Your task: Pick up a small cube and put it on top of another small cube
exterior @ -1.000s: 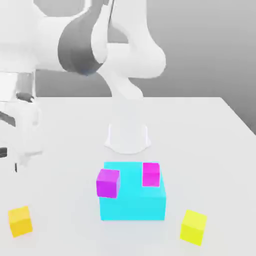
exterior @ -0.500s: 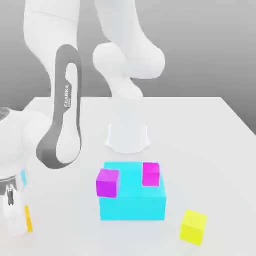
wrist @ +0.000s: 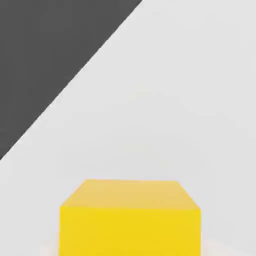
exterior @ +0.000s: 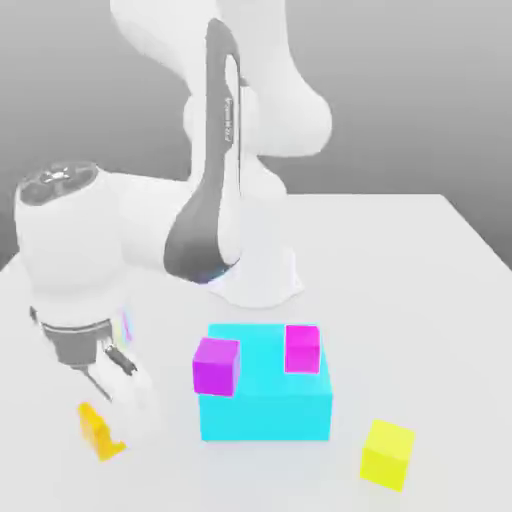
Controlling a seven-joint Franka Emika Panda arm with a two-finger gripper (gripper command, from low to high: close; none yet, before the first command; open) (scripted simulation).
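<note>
Near the table's (exterior: 420, 250) front edge, toward the exterior view's left corner, the small orange-yellow cube (exterior: 97, 430) is clamped in the closed gripper (exterior: 112, 420). Farther in, a cyan block (exterior: 265, 400) is seen. The white tabletop is backed by plain grey. Lettering on the arm (exterior: 215, 150) cannot be read.

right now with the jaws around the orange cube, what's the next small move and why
Probably a short straight lift. The jaws have closed on the orange cube, which appears tilted and low over the table, at the exterior view's left. The other cubes sit to the exterior view's right: two magenta cubes on the cyan block and a yellow cube beyond, so height is needed before carrying across.
</note>
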